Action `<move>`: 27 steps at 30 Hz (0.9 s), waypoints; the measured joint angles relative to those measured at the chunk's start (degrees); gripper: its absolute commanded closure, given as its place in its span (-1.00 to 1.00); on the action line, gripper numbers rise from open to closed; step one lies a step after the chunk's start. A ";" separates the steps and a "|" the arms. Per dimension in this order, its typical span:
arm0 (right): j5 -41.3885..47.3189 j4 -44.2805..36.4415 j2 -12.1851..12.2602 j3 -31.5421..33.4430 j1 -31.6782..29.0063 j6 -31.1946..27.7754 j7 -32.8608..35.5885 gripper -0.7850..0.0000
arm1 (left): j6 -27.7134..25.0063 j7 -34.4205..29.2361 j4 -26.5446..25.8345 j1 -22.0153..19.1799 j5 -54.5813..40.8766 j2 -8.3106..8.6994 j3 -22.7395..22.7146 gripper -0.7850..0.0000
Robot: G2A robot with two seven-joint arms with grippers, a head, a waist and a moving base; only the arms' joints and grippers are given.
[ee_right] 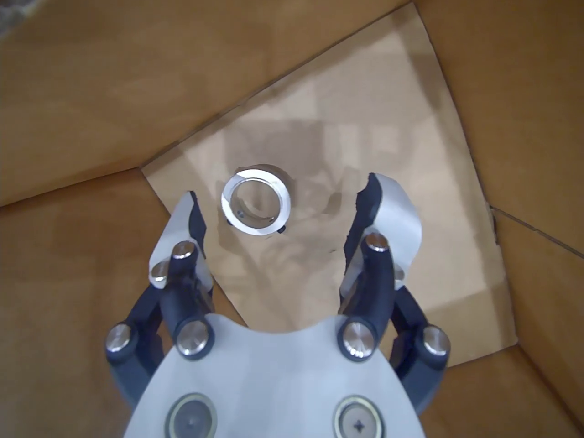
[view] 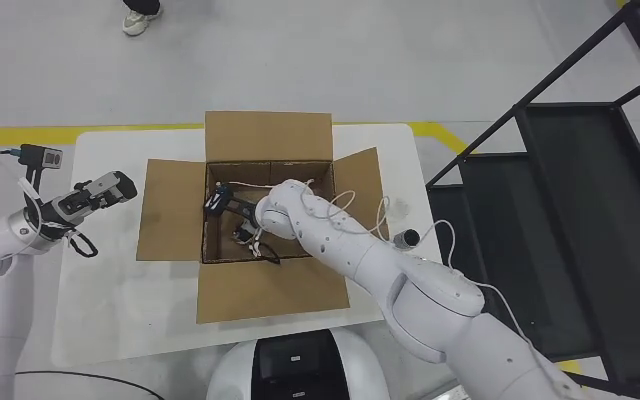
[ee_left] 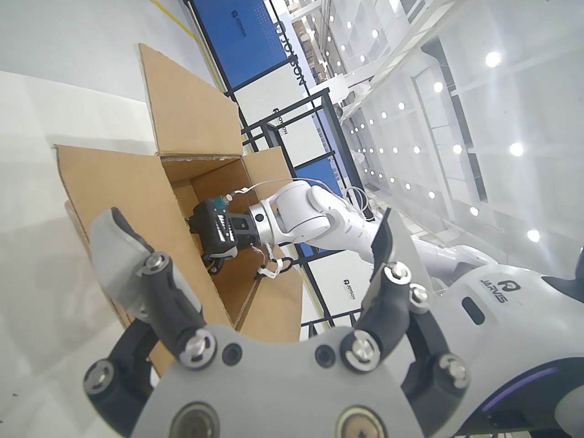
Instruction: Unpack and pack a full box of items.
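Observation:
An open cardboard box (view: 170,222) with all flaps spread sits on the white table (view: 105,300). My right arm dips into it, and the right gripper (ee_right: 280,193) hangs open above the box floor. On that floor stands a shiny metal ring (ee_right: 256,205), just ahead of the fingertips and nearer one finger (ee_right: 189,221), untouched. My left gripper (ee_left: 246,225) is open and holds nothing, hovering off the table's left side and facing the box (ee_left: 196,138). From there the right gripper's black wrist (ee_left: 219,230) shows inside the box.
A small dark cylinder (view: 409,238) lies on the table to the right of the box. Black stair frames (view: 560,180) stand beyond the table's right edge. Bare table surface lies left of and in front of the box.

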 measured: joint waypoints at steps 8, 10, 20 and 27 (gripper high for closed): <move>-0.35 4.64 -2.19 -0.59 0.84 -0.66 -1.40 -0.35 | 0.00 0.00 0.00 0.00 0.00 0.00 0.00 -1.00; -0.46 5.54 -2.74 -0.77 0.91 -0.96 -1.54 -0.32 | 0.00 0.00 0.00 0.00 0.00 0.00 0.00 -1.00; -1.12 9.77 -4.70 -1.04 1.29 -1.82 -2.77 0.55 | 0.00 0.00 0.00 0.00 0.00 0.00 0.00 -1.00; -2.05 11.92 -5.70 -1.11 1.59 -1.91 -3.30 1.00 | 0.00 0.00 0.00 0.00 0.00 0.00 0.00 -1.00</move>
